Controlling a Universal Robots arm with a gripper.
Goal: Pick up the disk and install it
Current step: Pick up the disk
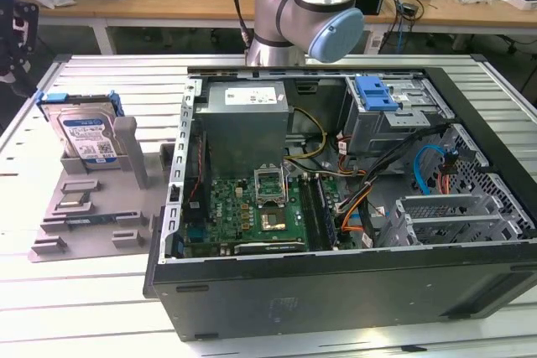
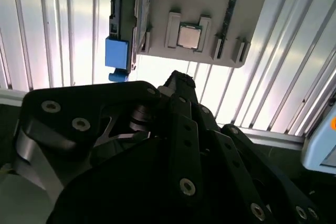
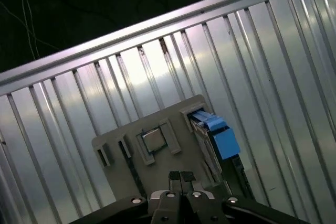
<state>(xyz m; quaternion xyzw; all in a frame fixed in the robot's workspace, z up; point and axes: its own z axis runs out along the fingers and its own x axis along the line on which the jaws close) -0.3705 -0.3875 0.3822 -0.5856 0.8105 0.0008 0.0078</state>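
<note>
The disk point(image 1: 84, 133) stands upright in a slot at the back of a grey holder tray point(image 1: 92, 224), on the exterior view's left. It is silver with a white-and-blue label and a blue bracket. Both wrist views look down on it edge-on, showing the disk point(image 3: 210, 137) with its blue bracket tab point(image 2: 116, 53). My gripper point(image 3: 181, 176) hovers well above the tray, near the tray's edge, shut with nothing between its fingers. In the second wrist view the gripper point(image 2: 178, 80) shows its black fingertips pressed together.
An open computer case point(image 1: 336, 291) lies on the slatted metal table point(image 1: 67, 308), with a motherboard, a grey power supply point(image 1: 246, 115) and a drive bay holding a blue caddy point(image 1: 375, 94). A processor chip point(image 3: 153, 141) rests on the tray. The arm point(image 1: 306, 6) rises behind the case.
</note>
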